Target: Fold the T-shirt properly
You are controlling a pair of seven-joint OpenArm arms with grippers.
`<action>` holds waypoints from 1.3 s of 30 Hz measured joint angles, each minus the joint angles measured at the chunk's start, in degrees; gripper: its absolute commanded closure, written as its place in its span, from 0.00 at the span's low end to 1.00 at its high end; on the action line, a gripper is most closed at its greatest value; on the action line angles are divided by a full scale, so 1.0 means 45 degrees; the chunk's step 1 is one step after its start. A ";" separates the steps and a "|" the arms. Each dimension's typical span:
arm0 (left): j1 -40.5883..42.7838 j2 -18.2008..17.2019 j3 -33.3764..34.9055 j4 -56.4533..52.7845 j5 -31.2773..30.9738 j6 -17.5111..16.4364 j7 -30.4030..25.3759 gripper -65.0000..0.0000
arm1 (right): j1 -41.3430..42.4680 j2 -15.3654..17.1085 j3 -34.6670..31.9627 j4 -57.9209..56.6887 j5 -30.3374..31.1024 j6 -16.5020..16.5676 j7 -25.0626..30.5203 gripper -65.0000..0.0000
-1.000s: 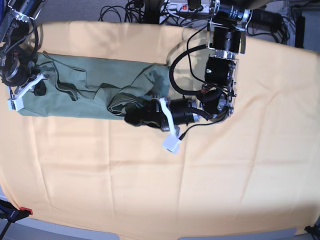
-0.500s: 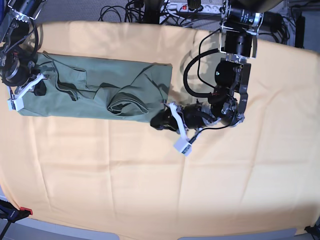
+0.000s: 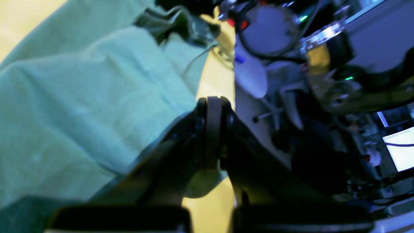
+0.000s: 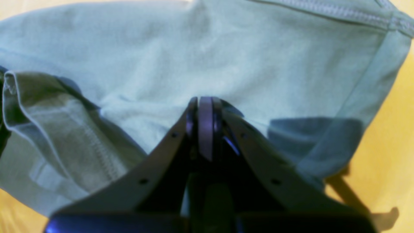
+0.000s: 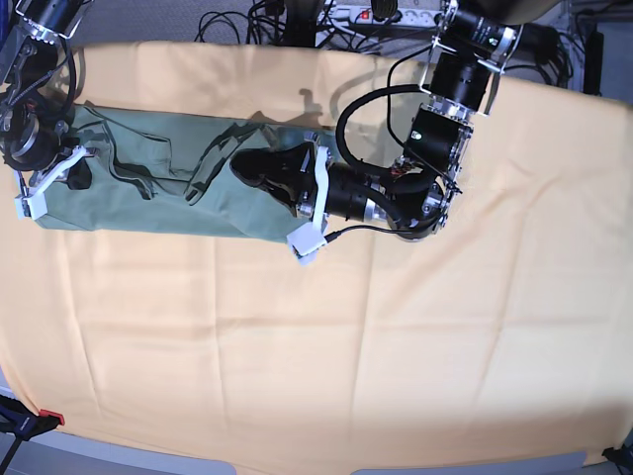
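overhead view: the t-shirt (image 5: 148, 188), sage green, lies as a long band across the upper left part of the orange-yellow cloth (image 5: 396, 356), its surface creased and partly bunched near the middle. the left gripper (image 5: 242, 166), on this view's right, reaches leftward over the shirt's right portion, well above the fabric; its jaws are pressed together, and the left wrist view shows them closed with the green fabric (image 3: 81, 97) just beside and beneath them, a strip of the yellow cloth (image 3: 216, 77) showing beyond; whether any fabric is pinched cannot be told. the right gripper (image 5: 79, 176), on this view's left, sits at the shirt's left end; the right wrist view shows its jaws pressed together over the shirt (image 4: 194, 48), with a hemmed fold (image 4: 58, 129) to one side, and a grip on the cloth cannot be confirmed. cables and a power strip (image 5: 376, 14) lie beyond the far edge of the table
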 measured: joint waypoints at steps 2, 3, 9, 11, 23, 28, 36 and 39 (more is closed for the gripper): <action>-0.0010 0.0010 -0.0296 0.0000 0.0005 0.0005 -0.0063 1.00 | 0.0000 0.0000 0.0000 0.0000 0.0005 0.0000 0.0000 1.00; 0.0000 0.0029 -0.0554 0.0000 0.0087 0.0000 -0.0189 1.00 | 0.0000 0.0005 0.0000 0.0000 0.0063 0.0000 0.0000 1.00; -0.0015 -0.0005 -0.2249 0.0000 0.2030 0.0005 -0.1783 1.00 | 0.0039 0.0345 0.0029 0.0015 0.2123 0.0209 -0.0005 1.00; 0.0000 -0.0015 -0.2701 0.0000 0.2161 0.0000 -0.1817 1.00 | 0.0039 0.0559 0.0350 0.0180 0.2526 0.0238 0.0529 0.95; -0.0005 -0.2433 -0.4177 0.0000 0.2205 0.0204 -0.1860 1.00 | -0.0257 0.1156 0.4284 -0.0243 0.1885 -0.1778 0.0617 0.37; 0.0000 -0.3390 -0.4153 0.0000 0.2200 0.0204 -0.1831 1.00 | -0.0423 0.1059 0.4255 -0.2458 0.2817 -0.1642 -0.0763 0.37; 0.0005 -0.4090 -0.4153 0.0000 0.2200 0.0199 -0.1773 1.00 | -0.0393 0.1171 0.3973 -0.4896 0.7159 -0.0068 -0.2550 0.37; 0.0005 -0.4075 -0.4153 0.0000 0.2186 0.0204 -0.1783 1.00 | -0.0350 0.1239 0.3060 -0.4891 0.7766 0.0291 -0.3104 0.37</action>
